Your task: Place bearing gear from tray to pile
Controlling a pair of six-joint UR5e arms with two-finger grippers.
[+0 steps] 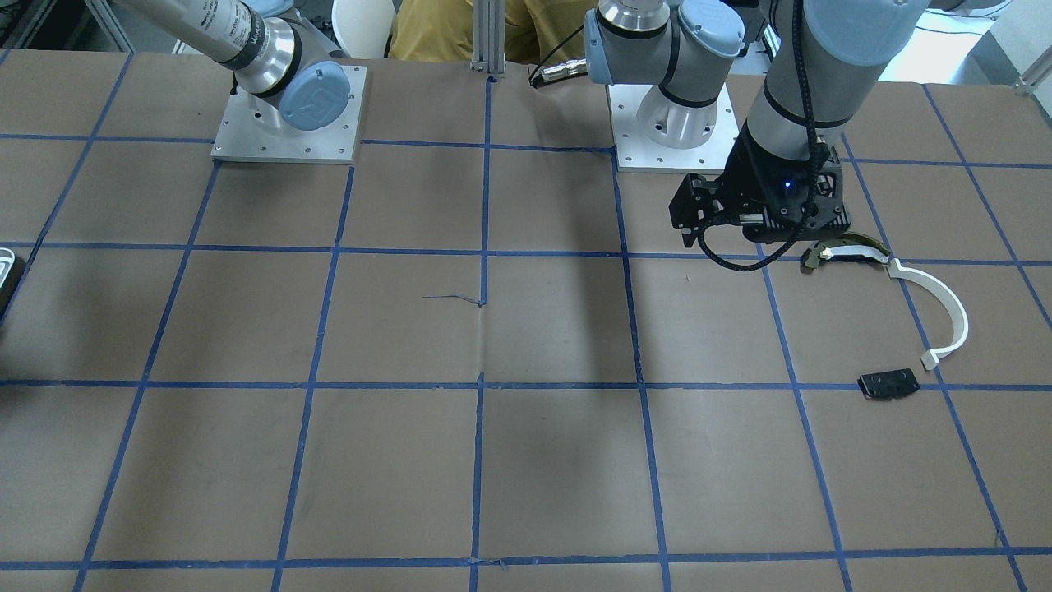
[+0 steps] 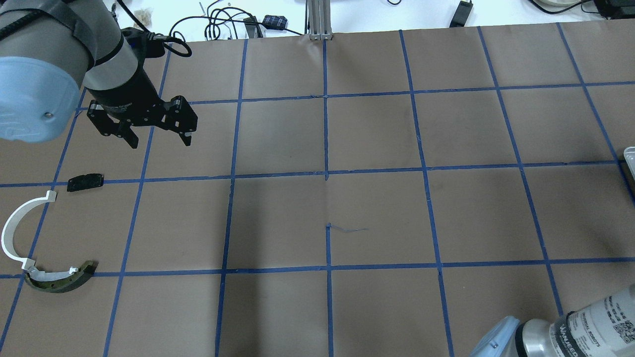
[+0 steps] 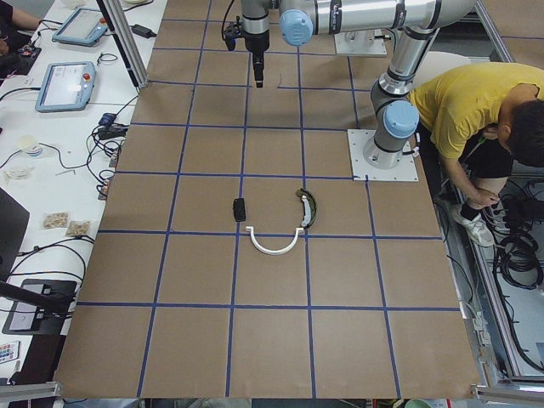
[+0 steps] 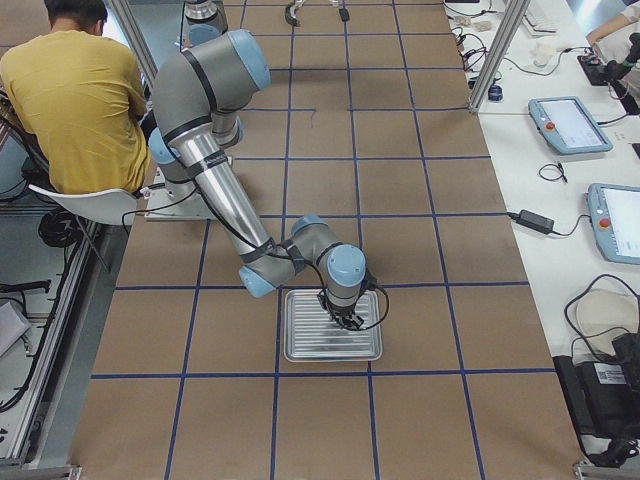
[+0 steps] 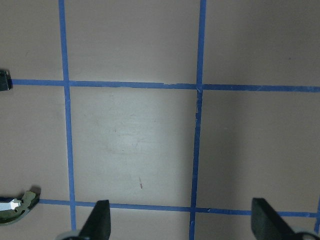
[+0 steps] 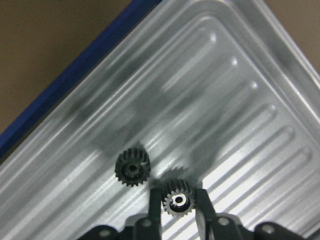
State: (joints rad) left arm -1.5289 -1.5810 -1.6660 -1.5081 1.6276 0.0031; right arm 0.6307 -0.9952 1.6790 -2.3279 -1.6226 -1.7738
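The right arm reaches far out from its base, forearm sloping down and wrist bent, so that the right gripper (image 4: 347, 320) points straight down into the ribbed metal tray (image 4: 300, 352) at the robot's right end of the table (image 2: 377, 218). In the right wrist view the right gripper's jaws stand narrow, one finger against each side of the toothed rim of a small dark bearing gear (image 6: 176, 201) with a bright hub. That gear sits between the fingertips, over the tray's ribbed floor. Whether it is lifted clear of the metal I cannot tell. A second gear (image 6: 132, 167), all dark, lies on the tray just beside it, outside the jaws. The left arm comes in over the other end of the table, and the left gripper (image 2: 161, 143) hangs above the brown paper, pointing down, jaws wide with only bare paper and blue tape lines between them. The pile lies off to one side of it: a flat black plate (image 2: 85, 182) nearest, then a white arc strip (image 2: 12, 225), whose far end touches an olive-and-black curved piece (image 2: 62, 280).
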